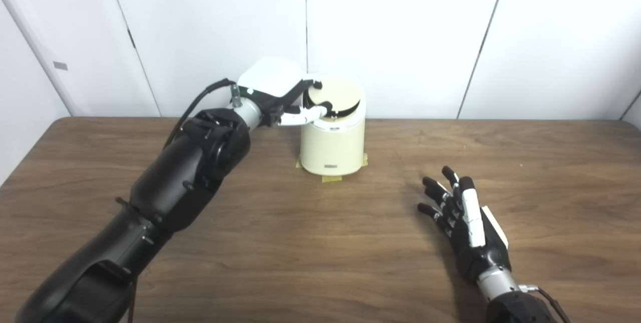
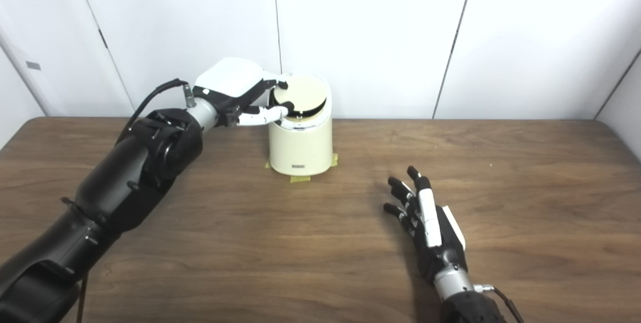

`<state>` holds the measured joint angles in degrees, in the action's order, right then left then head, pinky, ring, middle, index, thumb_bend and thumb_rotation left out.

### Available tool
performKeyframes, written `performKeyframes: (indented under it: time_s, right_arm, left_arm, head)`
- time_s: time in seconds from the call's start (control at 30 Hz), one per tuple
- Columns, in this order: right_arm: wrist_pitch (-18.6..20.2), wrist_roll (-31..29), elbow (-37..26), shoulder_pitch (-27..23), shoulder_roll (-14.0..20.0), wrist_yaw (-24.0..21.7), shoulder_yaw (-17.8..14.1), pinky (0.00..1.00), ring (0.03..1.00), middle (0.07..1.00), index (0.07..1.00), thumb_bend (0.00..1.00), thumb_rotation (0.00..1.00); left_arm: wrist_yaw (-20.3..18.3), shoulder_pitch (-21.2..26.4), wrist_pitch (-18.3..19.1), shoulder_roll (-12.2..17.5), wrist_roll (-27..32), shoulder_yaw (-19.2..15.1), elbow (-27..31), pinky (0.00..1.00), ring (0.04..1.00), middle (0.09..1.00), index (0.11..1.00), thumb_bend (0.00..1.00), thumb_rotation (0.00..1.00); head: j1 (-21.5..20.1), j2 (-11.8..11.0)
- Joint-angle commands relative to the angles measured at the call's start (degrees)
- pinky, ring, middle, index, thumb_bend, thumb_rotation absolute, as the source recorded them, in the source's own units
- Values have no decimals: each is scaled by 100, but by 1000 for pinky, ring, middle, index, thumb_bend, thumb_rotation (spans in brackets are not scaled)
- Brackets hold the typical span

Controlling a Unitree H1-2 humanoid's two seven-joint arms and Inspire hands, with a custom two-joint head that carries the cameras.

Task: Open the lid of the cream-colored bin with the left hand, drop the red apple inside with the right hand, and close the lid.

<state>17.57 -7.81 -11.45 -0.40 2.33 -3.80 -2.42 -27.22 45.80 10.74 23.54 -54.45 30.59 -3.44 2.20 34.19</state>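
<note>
Right hand (image 1: 465,218) splayed empty above table (image 1: 300,243), left hand (image 1: 280,95) gripping bin (image 1: 331,145) lid (image 1: 334,93).

My left hand (image 1: 280,93) sits against the bin's (image 1: 331,147) left upper edge, fingers (image 1: 313,112) on the tilted lid (image 1: 334,95), so that side of the bin is blocked by my own hand and forearm. The lid stands partly raised, leaving only a dark crescent gap at its near right edge; I cannot tell how wide the mouth is. The wall (image 1: 400,32) rises close behind the bin, so there is little room at the back. The bin's front and right side are free. My right hand (image 1: 463,218) is held above the table (image 1: 320,243) with fingers spread, well apart from the bin, with bare wood between them.
</note>
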Motion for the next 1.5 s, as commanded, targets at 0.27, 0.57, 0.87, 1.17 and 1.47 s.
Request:
performKeyframes:
  time_s: [0.27, 0.57, 0.87, 1.17, 1.47]
  right_arm:
    - [-31, 24, 81, -122, 43, -28, 42, 887, 901, 821, 1000, 477, 1000]
    - [12, 46, 70, -120, 37, -12, 59, 888, 899, 813, 1000, 500, 1000]
    - [47, 54, 60, -124, 28, 6, 63, 886, 892, 805, 1000, 501, 1000]
    - [37, 42, 41, -124, 35, 5, 45, 889, 885, 797, 1000, 488, 1000]
    - [82, 37, -2, -135, 11, 36, 31, 880, 879, 786, 1000, 479, 1000]
  left_arm:
    - [617, 76, -957, 92, -1254, 298, 266, 976, 892, 835, 805, 433, 1000]
    - [529, 96, -1380, 116, -2165, 451, 235, 992, 897, 826, 786, 477, 1000]
    - [343, 2, -1577, 66, -2394, 365, 277, 970, 886, 807, 770, 495, 1000]
    - [18, -47, -1634, 17, -2343, 284, 285, 960, 893, 818, 776, 506, 1000]
    - [-319, -167, -1633, -34, -2128, 211, 216, 969, 907, 833, 770, 518, 1000]
  head:
    - [-10, 6]
    - [-9, 7]
    - [-21, 14]
    - [-35, 33]
    - [-76, 39]
